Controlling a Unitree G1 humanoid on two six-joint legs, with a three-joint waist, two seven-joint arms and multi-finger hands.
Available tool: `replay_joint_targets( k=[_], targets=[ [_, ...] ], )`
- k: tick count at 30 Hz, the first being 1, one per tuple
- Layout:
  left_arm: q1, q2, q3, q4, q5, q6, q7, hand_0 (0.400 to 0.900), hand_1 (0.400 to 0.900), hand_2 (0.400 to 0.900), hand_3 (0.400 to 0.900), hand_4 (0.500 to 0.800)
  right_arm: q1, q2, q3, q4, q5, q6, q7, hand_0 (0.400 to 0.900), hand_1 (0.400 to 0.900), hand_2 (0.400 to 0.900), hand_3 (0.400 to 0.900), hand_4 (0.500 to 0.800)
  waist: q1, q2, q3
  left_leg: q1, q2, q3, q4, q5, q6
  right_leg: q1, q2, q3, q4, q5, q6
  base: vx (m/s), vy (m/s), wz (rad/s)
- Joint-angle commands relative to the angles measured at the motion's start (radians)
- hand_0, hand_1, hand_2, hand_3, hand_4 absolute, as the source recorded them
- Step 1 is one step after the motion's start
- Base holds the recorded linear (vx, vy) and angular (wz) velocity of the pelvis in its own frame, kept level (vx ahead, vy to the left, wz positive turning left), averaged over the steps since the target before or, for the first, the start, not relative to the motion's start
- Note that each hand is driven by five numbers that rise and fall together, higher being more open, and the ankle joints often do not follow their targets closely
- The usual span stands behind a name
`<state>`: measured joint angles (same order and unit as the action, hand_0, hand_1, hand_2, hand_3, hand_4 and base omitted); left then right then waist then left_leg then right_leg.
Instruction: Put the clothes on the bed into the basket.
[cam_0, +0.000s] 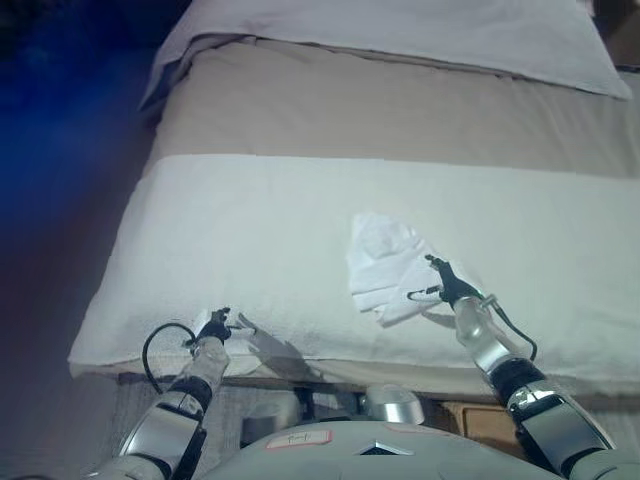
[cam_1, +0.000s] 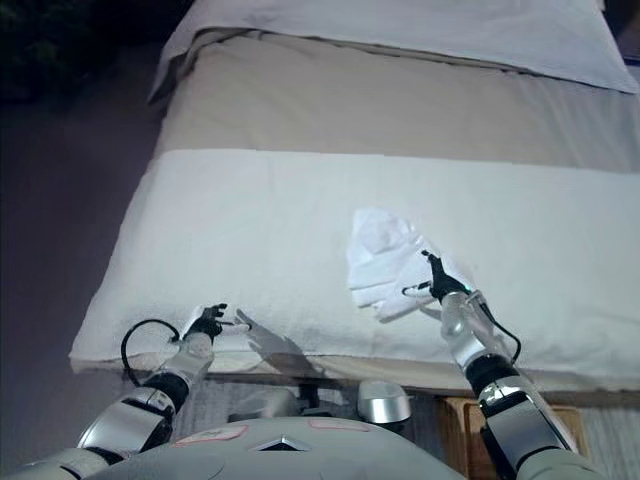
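A crumpled white cloth (cam_0: 385, 265) lies on the white blanket (cam_0: 250, 240) of the bed, right of the middle. My right hand (cam_0: 445, 282) hovers over the cloth's lower right edge, its fingers spread. My left hand (cam_0: 215, 326) is near the bed's front edge at the left, fingers relaxed and pointing right, holding nothing. It is well apart from the cloth. A tan edge of what may be the basket (cam_1: 468, 408) shows below the bed's front edge, mostly hidden.
The bed has a beige sheet (cam_0: 380, 110) beyond the white blanket and a white pillow or duvet (cam_0: 420, 30) at the head. Dark floor (cam_1: 70, 180) runs along the bed's left side.
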<state>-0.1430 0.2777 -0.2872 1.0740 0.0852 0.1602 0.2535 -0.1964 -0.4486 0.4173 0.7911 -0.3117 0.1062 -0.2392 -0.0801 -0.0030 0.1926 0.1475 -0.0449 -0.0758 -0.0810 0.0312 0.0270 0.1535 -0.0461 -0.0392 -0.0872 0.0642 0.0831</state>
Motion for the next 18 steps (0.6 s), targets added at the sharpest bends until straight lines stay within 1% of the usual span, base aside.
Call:
replay_joint_targets(
  k=[1,5,7,13,15,18],
  targets=[
    [0.023,0.037,-0.012,0.049,0.046,0.009,0.028,0.900,0.900,0.900,0.900,0.800,-0.070,-0.044,-0.002,0.030,-0.059,-0.017,-0.070,0.900,0.900,0.900,0.900,0.800,0.010,0.005,-0.074,-0.012,0.026,0.064,-0.006,-0.052,-0.036,-0.170,0.007,0.006,0.024,0.028,0.016,0.18,-0.095,0.15],
    [0.008,0.035,-0.019,0.064,0.043,0.014,0.030,0.900,0.900,0.900,0.900,0.800,-0.111,-0.045,0.035,0.035,-0.055,-0.020,-0.053,0.900,0.900,0.900,0.900,0.800,0.016,0.020,-0.077,-0.054,0.038,0.064,-0.006,-0.045,-0.052,-0.186,0.009,-0.002,0.000,0.025,0.014,0.10,-0.066,0.08],
    [-0.008,0.034,-0.023,0.064,0.033,0.012,0.041,0.900,0.900,0.900,0.900,0.800,-0.132,-0.044,0.059,0.028,-0.053,-0.025,-0.054,0.900,0.900,0.900,0.900,0.800,0.017,0.028,-0.068,-0.082,0.042,0.063,-0.006,-0.041,-0.056,-0.208,0.011,-0.002,0.000,0.026,0.012,0.01,-0.034,0.06],
    [-0.111,0.045,-0.042,0.100,-0.054,0.005,0.096,0.900,0.900,0.900,0.900,0.800,-0.288,0.004,0.164,0.052,-0.028,-0.020,-0.081,0.900,0.900,0.900,0.900,0.800,0.038,0.037,0.022,-0.284,0.043,0.055,-0.006,0.016,-0.074,-0.396,0.010,-0.004,0.000,0.070,0.009,-0.15,-0.020,0.09],
    [-0.123,0.049,-0.047,0.108,-0.069,0.000,0.105,0.900,0.900,0.900,0.900,0.800,-0.329,0.011,0.182,0.064,-0.021,-0.016,-0.094,0.900,0.900,0.900,0.900,0.800,0.047,0.039,0.030,-0.344,0.043,0.056,-0.006,0.034,-0.082,-0.448,0.007,-0.008,0.000,0.079,0.011,-0.05,-0.028,0.16],
    [-0.147,0.047,-0.075,0.128,-0.089,0.004,0.108,0.900,0.900,0.900,0.900,0.800,-0.420,0.021,0.211,0.113,0.001,-0.004,-0.113,0.900,0.900,0.900,0.900,0.800,0.058,0.049,0.051,-0.412,0.043,0.050,-0.006,0.051,-0.094,-0.506,0.004,-0.012,0.000,0.087,0.010,0.00,-0.032,0.14]
  ],
)
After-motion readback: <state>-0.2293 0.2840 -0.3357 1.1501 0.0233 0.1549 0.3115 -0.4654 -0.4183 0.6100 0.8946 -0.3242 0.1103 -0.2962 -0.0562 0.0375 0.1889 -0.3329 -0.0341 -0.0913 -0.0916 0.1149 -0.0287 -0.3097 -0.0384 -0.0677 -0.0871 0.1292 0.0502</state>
